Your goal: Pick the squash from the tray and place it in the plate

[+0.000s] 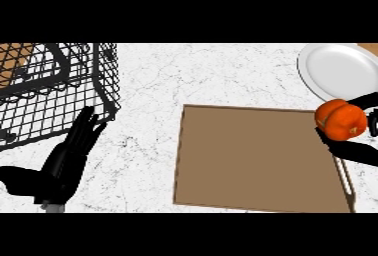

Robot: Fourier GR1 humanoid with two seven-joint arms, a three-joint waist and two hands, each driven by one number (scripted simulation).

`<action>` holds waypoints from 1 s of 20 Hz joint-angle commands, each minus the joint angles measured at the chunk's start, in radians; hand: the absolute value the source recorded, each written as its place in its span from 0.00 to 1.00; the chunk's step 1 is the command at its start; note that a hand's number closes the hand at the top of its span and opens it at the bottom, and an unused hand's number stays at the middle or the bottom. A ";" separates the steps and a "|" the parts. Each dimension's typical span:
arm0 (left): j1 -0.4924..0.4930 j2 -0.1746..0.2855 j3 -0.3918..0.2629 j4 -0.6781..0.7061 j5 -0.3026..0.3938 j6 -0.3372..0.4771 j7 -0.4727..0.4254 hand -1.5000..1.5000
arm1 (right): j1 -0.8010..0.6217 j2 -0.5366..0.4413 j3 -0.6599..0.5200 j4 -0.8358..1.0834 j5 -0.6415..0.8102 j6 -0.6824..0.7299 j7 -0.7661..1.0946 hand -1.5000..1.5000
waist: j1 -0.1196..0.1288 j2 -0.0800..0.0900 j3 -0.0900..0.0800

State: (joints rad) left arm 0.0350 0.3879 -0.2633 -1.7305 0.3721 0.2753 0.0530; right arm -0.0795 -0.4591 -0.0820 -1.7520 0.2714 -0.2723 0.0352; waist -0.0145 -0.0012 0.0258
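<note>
An orange squash (340,119) hangs at the right edge of the brown tray (251,160), just below the white plate (338,67). My right hand (354,147) is curled round it: black fingers show above and below the squash, and most of the hand is cut off by the view's right edge. My left hand (70,155) rests open at the lower left, fingers straight and pointing up, next to the wire basket.
A black wire basket (55,87) stands at the upper left on the white marble counter (148,135). The plate sits at the upper right corner, partly out of view.
</note>
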 commanded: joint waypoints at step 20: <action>-0.042 -0.029 -0.078 0.155 -0.014 -0.039 0.094 0.50 | -0.374 -0.225 -0.201 0.916 0.007 0.058 -0.301 0.00 | 0.111 0.076 -0.020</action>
State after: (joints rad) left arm -0.0482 0.3634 -0.2922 -1.7102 0.3575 0.2431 0.0662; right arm -0.4376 -0.6361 -0.3238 -0.9637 0.2088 -0.2391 -0.2729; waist 0.0794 0.0350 0.0242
